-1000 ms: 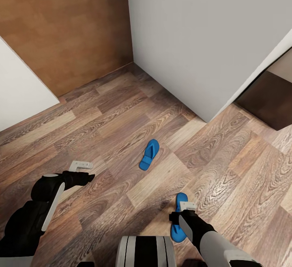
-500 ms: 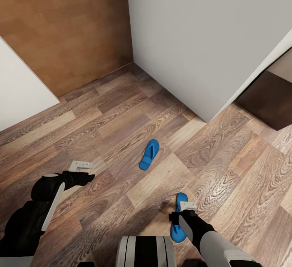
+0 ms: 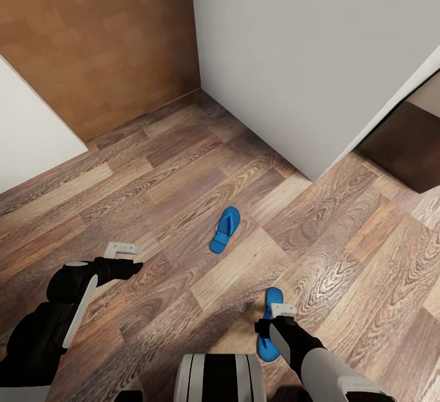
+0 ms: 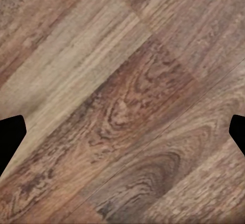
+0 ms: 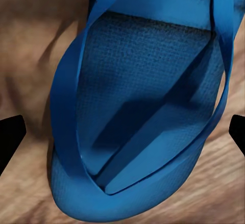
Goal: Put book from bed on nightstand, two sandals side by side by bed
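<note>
Two bright blue sandals lie on the wood-plank floor. One sandal (image 3: 224, 230) rests flat in the middle of the floor, apart from both arms. The other sandal (image 3: 272, 299) lies near my base, partly under my right gripper (image 3: 266, 328). In the right wrist view this sandal (image 5: 148, 106) sits close between the wide-apart black fingertips (image 5: 10, 137), straps up, with the gripper open. My left gripper (image 3: 134, 264) hangs open over bare floor (image 4: 122, 106), left of the far sandal. The book is out of view.
A white wall corner (image 3: 305, 54) juts out ahead. A brown door (image 3: 104, 35) stands at the back left, beside another white wall (image 3: 24, 139). Dark-brown furniture (image 3: 403, 151) shows at the right edge; I cannot tell whether it is the bed or a nightstand.
The floor and walls have shifted slightly upward, so the camera has moved a little. Both arms keep their places in the picture, while both sandals have shifted with the floor.
</note>
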`<state>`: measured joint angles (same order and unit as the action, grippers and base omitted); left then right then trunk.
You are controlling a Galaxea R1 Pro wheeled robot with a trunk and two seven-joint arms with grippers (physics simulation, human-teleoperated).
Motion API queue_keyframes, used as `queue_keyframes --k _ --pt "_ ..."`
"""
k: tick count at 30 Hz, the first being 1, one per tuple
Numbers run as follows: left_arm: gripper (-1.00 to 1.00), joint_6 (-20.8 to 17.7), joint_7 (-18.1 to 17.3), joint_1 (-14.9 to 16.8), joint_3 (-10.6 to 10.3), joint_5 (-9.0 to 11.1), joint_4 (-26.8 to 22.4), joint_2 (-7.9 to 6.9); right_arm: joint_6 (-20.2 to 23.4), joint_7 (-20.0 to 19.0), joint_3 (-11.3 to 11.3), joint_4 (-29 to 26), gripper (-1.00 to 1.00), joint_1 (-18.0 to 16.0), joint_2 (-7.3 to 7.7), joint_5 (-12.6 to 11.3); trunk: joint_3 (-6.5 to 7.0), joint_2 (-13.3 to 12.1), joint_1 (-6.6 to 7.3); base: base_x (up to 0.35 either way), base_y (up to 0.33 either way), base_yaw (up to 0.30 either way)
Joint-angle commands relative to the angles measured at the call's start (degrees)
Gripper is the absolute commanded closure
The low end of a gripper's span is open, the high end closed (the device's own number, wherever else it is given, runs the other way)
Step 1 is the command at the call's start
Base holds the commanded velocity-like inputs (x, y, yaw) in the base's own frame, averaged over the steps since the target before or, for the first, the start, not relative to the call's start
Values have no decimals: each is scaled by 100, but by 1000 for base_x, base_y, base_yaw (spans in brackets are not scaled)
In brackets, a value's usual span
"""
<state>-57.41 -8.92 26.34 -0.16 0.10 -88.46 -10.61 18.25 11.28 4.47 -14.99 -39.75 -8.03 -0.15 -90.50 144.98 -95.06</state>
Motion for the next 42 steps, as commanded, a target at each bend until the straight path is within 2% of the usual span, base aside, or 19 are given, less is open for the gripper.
queue_keyframes --k 1,22,27,42 --pt "-100 -25 -14 3 -2 -2 -4 -3 23 14 43 -12 -100 -1 -6 -2 -3 1 1 0 0 0" --pt "-100 -25 -14 3 -2 -2 -4 -3 22 14 43 -13 -100 -6 -6 -2 -3 1 1 0 0 0" --pt "-100 -25 -14 3 -2 -2 -4 -3 21 13 45 -13 -100 -7 -2 -2 -114 8 -12 0 0 0" --pt "-100 -25 -14 3 -2 -2 -4 -3 21 12 45 -13 -100 -7 3 -2 -114 8 -12 0 0 0"
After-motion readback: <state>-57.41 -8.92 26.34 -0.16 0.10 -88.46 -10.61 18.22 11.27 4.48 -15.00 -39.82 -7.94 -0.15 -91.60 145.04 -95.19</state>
